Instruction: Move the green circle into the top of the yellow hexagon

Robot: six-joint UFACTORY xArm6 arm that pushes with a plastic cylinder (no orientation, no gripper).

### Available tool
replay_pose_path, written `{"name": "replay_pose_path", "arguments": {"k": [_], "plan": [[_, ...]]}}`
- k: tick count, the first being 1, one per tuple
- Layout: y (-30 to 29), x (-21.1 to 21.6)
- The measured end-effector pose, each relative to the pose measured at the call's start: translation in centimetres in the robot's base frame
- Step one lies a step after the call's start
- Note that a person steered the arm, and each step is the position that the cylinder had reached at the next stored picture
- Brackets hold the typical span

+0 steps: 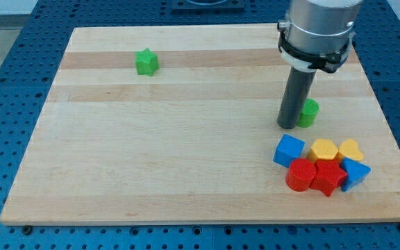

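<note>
The green circle [310,112] lies at the view's right, partly hidden behind my rod. My tip [287,126] rests on the board right against the circle's left side. The yellow hexagon [323,150] sits just below the circle, a short gap apart, in a tight cluster of blocks.
The cluster also holds a blue cube [289,150], a yellow heart [351,149], a red cylinder [301,174], a red star [328,177] and a blue block [355,173]. A green star [146,62] lies at the top left. The wooden board [186,153] ends near the cluster's right.
</note>
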State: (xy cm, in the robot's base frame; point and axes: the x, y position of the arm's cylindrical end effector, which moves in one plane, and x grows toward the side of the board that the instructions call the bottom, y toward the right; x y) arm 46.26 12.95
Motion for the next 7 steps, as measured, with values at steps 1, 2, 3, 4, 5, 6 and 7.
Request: {"name": "replay_pose_path", "arguments": {"k": [1,2,3,4,5,6,7], "plan": [[0.0,-0.9],[0.0,-1.9],[0.0,-3.5],[0.7,-5.2],[3.6,-4.9],[5.9,-2.6],[6.4,-0.3]]}}
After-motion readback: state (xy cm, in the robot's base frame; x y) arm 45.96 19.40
